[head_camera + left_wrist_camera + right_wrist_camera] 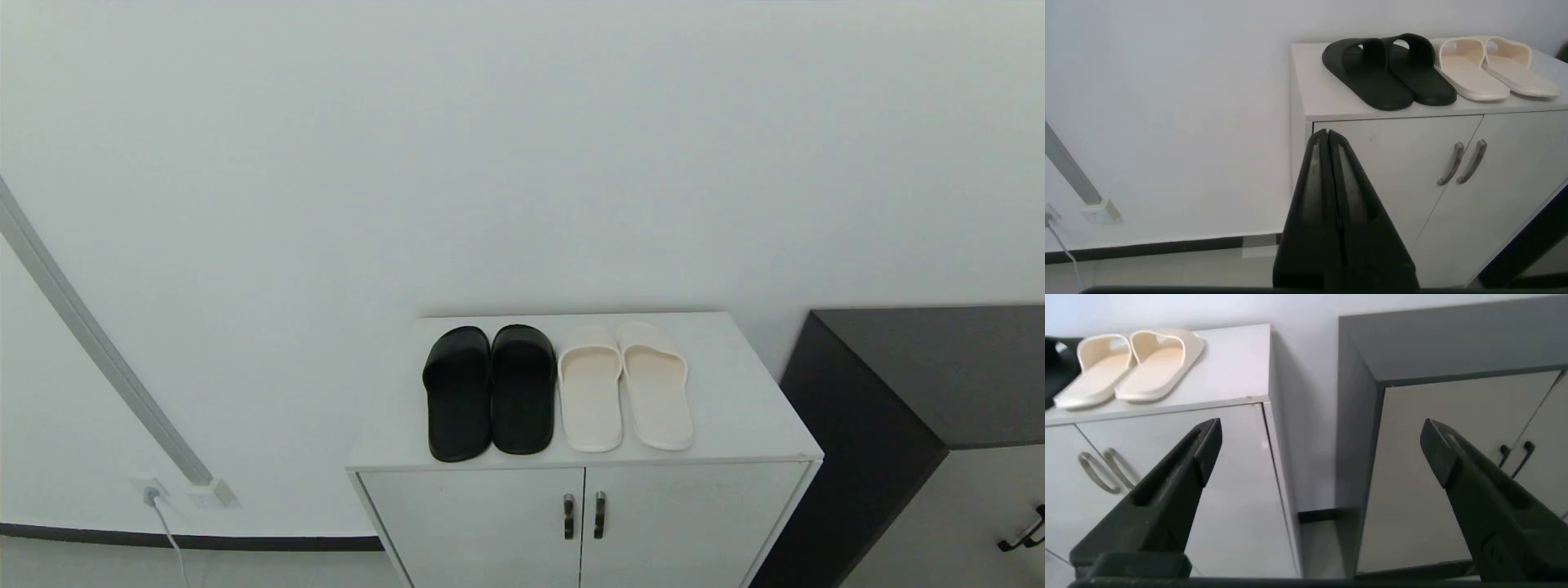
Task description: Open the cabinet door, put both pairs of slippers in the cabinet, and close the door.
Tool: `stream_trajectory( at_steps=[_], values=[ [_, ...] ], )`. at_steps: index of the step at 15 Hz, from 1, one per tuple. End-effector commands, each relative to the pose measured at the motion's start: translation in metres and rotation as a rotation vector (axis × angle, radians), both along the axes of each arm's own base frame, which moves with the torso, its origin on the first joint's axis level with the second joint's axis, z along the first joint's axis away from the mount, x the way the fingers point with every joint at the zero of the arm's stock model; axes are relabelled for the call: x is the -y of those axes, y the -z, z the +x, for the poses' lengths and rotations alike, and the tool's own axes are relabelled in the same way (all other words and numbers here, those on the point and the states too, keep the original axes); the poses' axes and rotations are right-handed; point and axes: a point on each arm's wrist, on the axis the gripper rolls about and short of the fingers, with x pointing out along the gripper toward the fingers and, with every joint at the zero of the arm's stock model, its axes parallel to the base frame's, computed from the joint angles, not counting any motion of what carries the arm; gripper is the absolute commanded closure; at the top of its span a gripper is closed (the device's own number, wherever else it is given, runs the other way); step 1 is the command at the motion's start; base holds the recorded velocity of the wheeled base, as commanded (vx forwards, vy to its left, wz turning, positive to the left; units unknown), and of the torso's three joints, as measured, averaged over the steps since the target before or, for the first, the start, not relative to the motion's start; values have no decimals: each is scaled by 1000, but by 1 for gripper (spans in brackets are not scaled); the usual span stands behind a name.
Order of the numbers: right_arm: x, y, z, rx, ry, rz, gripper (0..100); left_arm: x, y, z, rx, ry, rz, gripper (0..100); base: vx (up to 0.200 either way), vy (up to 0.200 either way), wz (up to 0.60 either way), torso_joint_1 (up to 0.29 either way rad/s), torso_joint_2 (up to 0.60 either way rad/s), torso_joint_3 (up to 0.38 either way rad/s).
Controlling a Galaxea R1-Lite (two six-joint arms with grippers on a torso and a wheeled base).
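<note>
While both doors (482,523) of the white cabinet (735,392) look shut, though their lower part is cut off, the black slippers (488,390) and the cream slippers (624,385) lie side by side on its top, the black pair on the left. The left hand (1328,139) is pressed closed and holds nothing. The right hand (1319,445) gapes wide and empty, facing the gap between the white cabinet and a dark cabinet (898,384) on its right.

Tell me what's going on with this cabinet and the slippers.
Nothing is held yet. The black slippers and the cream slippers sit side by side on top of the white cabinet, whose doors are shut. The left gripper is shut, facing the cabinet's front; the right gripper is open near its right side.
</note>
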Motion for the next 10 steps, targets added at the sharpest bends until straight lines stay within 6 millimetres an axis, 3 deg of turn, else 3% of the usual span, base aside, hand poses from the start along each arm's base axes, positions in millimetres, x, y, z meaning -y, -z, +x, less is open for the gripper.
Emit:
stream_trajectory(
  at_steps=[1,7,8,9,10],
  values=[
    [0,0,0,0,-4,18,0,0,0,0,0,0,0,100,0,0,0,0,0,0],
    [0,-1,0,8,16,20,0,0,0,0,0,-3,-7,100,0,0,0,0,0,0],
    [1,-19,-3,58,22,46,0,0,0,0,0,-3,-7,100,0,0,0,0,0,0],
    [1,-58,-3,79,-5,191,0,0,0,0,0,-3,-7,100,0,0,0,0,0,0],
    [1,-62,7,-10,-16,264,0,0,0,0,0,-3,-7,100,0,0,0,0,0,0]
  ],
)
